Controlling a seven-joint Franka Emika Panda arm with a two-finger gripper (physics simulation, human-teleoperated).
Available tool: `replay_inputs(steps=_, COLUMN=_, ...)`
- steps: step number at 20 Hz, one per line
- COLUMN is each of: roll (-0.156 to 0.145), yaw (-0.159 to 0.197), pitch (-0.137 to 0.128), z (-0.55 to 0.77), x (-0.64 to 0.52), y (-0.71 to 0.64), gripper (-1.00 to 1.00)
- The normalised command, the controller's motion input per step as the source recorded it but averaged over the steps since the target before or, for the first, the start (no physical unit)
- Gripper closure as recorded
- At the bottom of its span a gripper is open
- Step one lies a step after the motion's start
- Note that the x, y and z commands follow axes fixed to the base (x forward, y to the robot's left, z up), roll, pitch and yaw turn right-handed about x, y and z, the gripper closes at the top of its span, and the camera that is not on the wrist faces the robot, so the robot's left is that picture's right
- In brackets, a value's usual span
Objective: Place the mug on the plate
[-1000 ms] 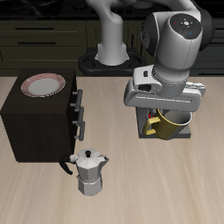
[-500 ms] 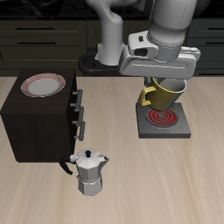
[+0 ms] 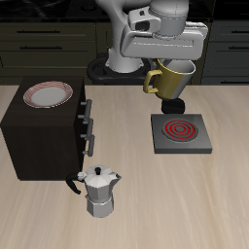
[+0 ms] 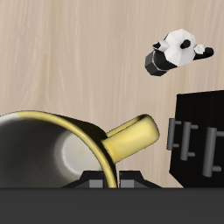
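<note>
The olive-yellow mug (image 3: 171,78) hangs high above the table, behind the burner, with my gripper (image 3: 179,64) shut on its rim. Its loop handle points toward the cabinet side. In the wrist view the mug (image 4: 52,149) fills the near field, handle (image 4: 131,137) sticking out, and my fingertips show at the bottom edge, one on each side of the rim. The plate (image 3: 48,93), white with a reddish-pink rim, lies on top of the dark cabinet (image 3: 44,136), well away from the mug and lower than it.
A square grey burner (image 3: 179,134) with a red spiral lies on the table below the mug. A silver moka pot (image 3: 98,191) stands near the front edge by the cabinet; the moka pot (image 4: 178,51) shows in the wrist view too. The robot base (image 3: 122,66) stands behind.
The gripper has lifted the mug off the burner and carried it up, back and a little toward the cabinet side. The burner's spiral is now uncovered.
</note>
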Motion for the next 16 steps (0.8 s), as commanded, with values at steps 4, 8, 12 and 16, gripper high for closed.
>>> replay_inputs(steps=4, roll=-0.014, yaw=0.024, pitch=-0.045, z=0.28, x=-0.26, y=-0.23, gripper=1.0)
replay_inputs(steps=8, roll=-0.036, yaw=0.09, pitch=-0.089, z=0.39, x=-0.24, y=-0.36, gripper=1.0)
replay_inputs(steps=12, roll=-0.054, yaw=-0.026, pitch=-0.009, z=0.25, x=0.07, y=-0.47, gripper=1.0)
replay_inputs(steps=16, roll=-0.046, yaw=-0.04, pitch=-0.004, z=0.18, x=0.07, y=-0.44, gripper=1.0)
